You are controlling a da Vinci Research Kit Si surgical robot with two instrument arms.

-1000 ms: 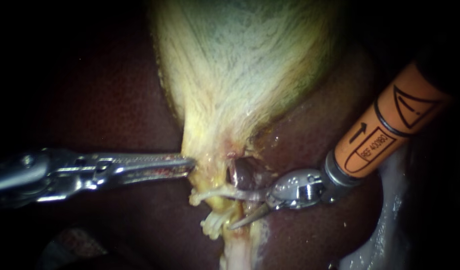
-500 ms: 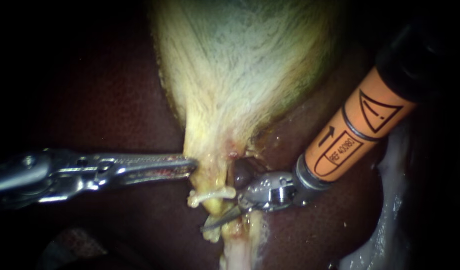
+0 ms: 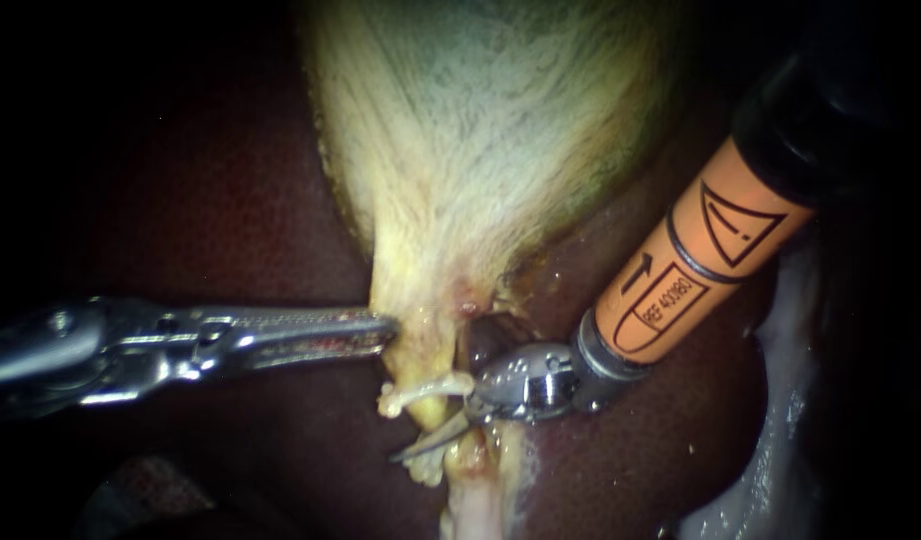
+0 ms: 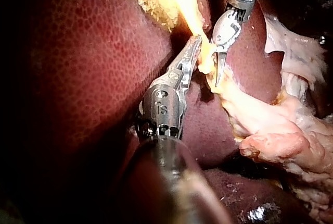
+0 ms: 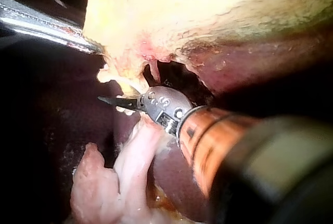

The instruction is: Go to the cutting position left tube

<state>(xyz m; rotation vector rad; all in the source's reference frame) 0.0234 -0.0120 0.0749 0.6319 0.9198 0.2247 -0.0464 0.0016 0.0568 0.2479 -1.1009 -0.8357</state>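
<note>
The pale, yellow-white gallbladder [image 3: 480,130] narrows to a neck over the dark red liver [image 3: 230,200]. My left instrument [image 3: 380,328] comes in level and is shut on the left side of that neck; the left wrist view shows its jaws [image 4: 196,44] clamped on yellow tissue. A white clip [image 3: 420,390] crosses the yellow tube just under the neck. My right instrument [image 3: 415,425], with an orange shaft, has its blades open at this tube. The lower blade points left beneath the clip and the upper one is hidden behind the tube. Its dark tip [image 5: 112,100] shows in the right wrist view.
A dark opening [image 3: 485,335] lies between the neck and the liver, right above my right instrument's hinge. Pale fatty tissue [image 3: 470,500] trails down from the tube, seen as a pink-white strand [image 5: 130,172]. Whitish tissue [image 3: 780,400] borders the liver at the right.
My right instrument has slid left, and its lower blade now reaches further left beneath the white clip. My left instrument keeps its hold, unmoved.
</note>
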